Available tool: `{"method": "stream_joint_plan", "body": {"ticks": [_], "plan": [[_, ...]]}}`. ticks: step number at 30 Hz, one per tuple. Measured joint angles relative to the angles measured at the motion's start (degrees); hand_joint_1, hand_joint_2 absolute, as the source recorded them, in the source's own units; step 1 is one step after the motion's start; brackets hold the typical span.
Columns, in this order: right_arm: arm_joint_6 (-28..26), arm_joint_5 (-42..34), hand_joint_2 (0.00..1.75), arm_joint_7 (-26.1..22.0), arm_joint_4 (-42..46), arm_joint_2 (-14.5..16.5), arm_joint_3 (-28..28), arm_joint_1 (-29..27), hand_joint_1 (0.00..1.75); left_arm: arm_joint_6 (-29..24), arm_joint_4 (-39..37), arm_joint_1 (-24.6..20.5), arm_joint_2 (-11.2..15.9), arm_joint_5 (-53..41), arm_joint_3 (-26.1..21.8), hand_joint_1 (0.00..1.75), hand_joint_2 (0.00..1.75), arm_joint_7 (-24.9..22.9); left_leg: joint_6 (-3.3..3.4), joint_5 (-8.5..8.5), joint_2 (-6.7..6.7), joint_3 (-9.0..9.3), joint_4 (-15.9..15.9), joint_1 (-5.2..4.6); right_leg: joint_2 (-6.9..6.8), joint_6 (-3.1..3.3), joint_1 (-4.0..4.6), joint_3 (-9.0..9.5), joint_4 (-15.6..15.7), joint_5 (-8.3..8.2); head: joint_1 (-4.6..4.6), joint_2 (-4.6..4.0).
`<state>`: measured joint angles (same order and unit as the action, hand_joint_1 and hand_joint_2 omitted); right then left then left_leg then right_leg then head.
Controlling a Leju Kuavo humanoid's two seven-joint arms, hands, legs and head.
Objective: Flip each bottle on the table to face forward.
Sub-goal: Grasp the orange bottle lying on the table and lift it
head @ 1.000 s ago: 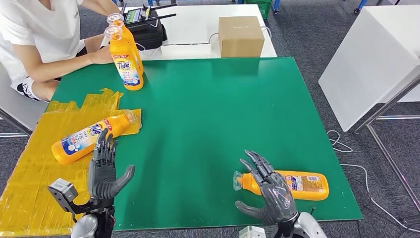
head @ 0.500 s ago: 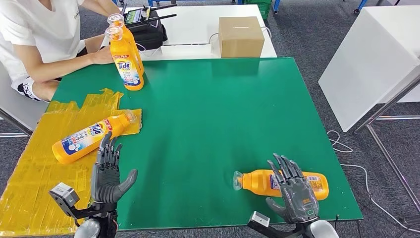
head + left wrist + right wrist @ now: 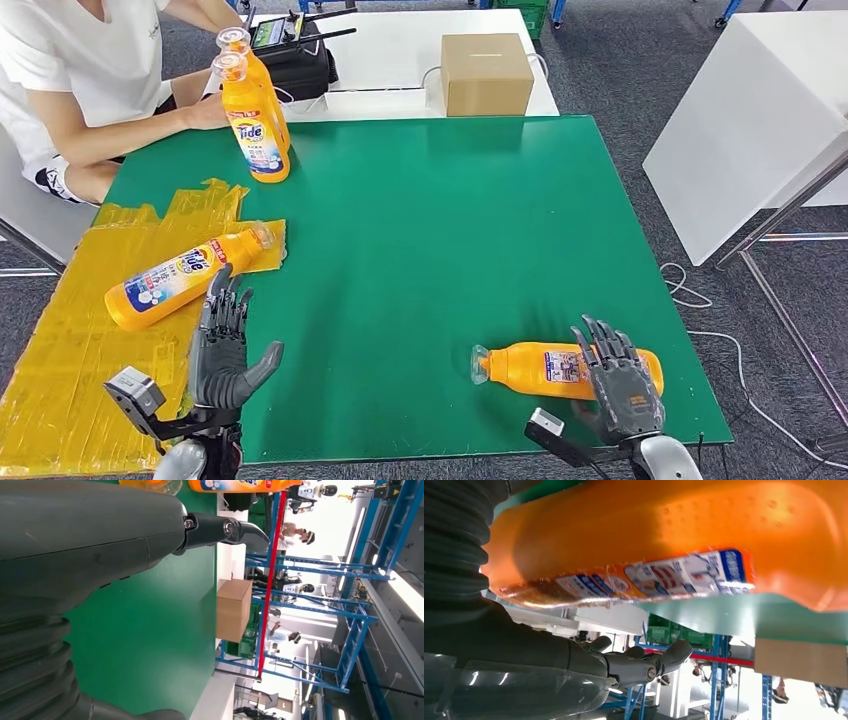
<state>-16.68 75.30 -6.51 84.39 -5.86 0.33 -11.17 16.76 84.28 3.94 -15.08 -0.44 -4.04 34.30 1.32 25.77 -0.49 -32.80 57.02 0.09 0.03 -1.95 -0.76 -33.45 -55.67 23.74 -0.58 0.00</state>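
The broad green-topped bench (image 3: pixel 420 230) anchors everything. A crinkled yellow plastic sheet (image 3: pixel 70 350) covers its near left corner, and one orange Tide bottle (image 3: pixel 180 278) lies on it, label up. Two upright orange bottles (image 3: pixel 255 120) stand at the bench's far left corner (beside a seated person). Another orange bottle lying on its side (image 3: pixel 545 368) rests at the near right edge, the right hand (image 3: pixel 622 385) just over its base end, fingers spread and grasping nothing. The left hand (image 3: pixel 225 350) hovers near the sheet's edge, fingers released.

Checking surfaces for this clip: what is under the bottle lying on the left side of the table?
The lying bottle rests on a crinkled yellow sheet spread over the green table. Whatever lies directly beneath the bottle's body is covered.
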Motion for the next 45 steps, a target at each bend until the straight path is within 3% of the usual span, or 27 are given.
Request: {"method": "stream_joint_plan", "body": {"ticks": [12,13,14,17,18,19,27,38,42,45], "plan": [[0.1,1.35,1.75,-0.08,-6.26,0.06,-1.22,4.25,0.0,-0.39,-0.05,-0.3,-0.01,0.01,0.24,0.0,1.75,-0.03,0.02,0.01,0.05,0.3,0.0,0.0,0.03,0.0,0.0,0.28,0.02,0.0,0.01,0.0],[0.22,1.58,1.75,0.0,-6.54,0.07,-1.28,4.42,0.08,-0.39,-0.07,-0.3,-0.01,0.01,0.24,0.0,1.75,-0.03,0.02,0.02,0.05,0.32,0.0,0.0,0.03,0.0,0.0,0.3,0.02,0.0,0.01,0.0],[0.42,1.99,1.75,0.21,-6.88,0.07,-1.34,4.68,0.31,-0.39,-0.1,-0.31,0.0,0.01,0.24,0.0,1.75,-0.03,0.02,0.02,0.07,0.36,0.0,0.0,0.04,0.0,0.0,0.32,0.02,0.0,0.01,0.0],[1.72,4.3,1.75,1.53,-8.74,-0.03,-1.47,5.89,1.49,-0.4,-0.26,-0.39,0.0,0.09,0.21,0.0,1.75,-0.03,0.03,0.03,0.12,0.5,0.0,0.0,0.07,0.0,0.0,0.42,0.04,0.0,0.01,0.0],[2.4,5.03,1.75,1.92,-9.54,-0.16,-1.49,6.24,1.7,-0.4,-0.33,-0.43,0.0,0.21,0.18,0.0,1.75,-0.03,0.04,0.04,0.14,0.55,0.0,0.0,0.08,0.0,0.0,0.47,0.05,0.0,0.01,0.0],[3.17,5.57,1.75,2.19,-10.36,-0.38,-1.49,6.56,1.75,-0.4,-0.43,-0.47,0.0,0.38,0.14,0.0,1.75,-0.03,0.06,0.06,0.14,0.61,-0.01,0.0,0.08,0.0,0.0,0.52,0.06,0.0,0.01,0.0],[5.62,7.12,1.75,3.14,-16.5,-2.38,-0.85,9.53,1.75,-0.27,-1.98,-1.49,-0.01,0.86,-0.16,0.0,1.75,-0.05,0.38,0.45,0.25,1.62,-0.03,0.02,0.32,-0.23,0.04,1.0,0.32,0.33,0.02,0.0],[8.94,7.33,1.75,4.69,-17.58,-5.07,1.8,11.11,1.75,-0.22,-2.91,-1.85,0.0,1.21,-0.41,0.0,1.75,-0.05,0.61,0.67,0.25,2.13,-0.03,0.02,0.32,-0.47,0.03,1.77,0.7,0.42,0.02,0.0],[5.65,6.25,1.75,5.15,-17.71,-4.56,2.29,11.52,1.75,-0.22,-2.98,-1.88,-0.01,1.01,-0.45,0.0,1.75,-0.13,0.65,0.69,0.27,2.08,-0.03,0.02,0.32,-0.52,0.02,2.31,0.75,0.38,0.04,0.0],[-0.05,-0.39,1.75,2.59,-17.14,-1.95,1.98,12.31,1.75,-0.54,-2.89,-1.89,-0.03,-0.24,-0.38,0.0,1.75,-0.45,0.68,0.65,0.35,1.91,-0.03,0.01,0.41,-0.57,0.0,2.32,0.74,0.31,0.03,0.0]]}}
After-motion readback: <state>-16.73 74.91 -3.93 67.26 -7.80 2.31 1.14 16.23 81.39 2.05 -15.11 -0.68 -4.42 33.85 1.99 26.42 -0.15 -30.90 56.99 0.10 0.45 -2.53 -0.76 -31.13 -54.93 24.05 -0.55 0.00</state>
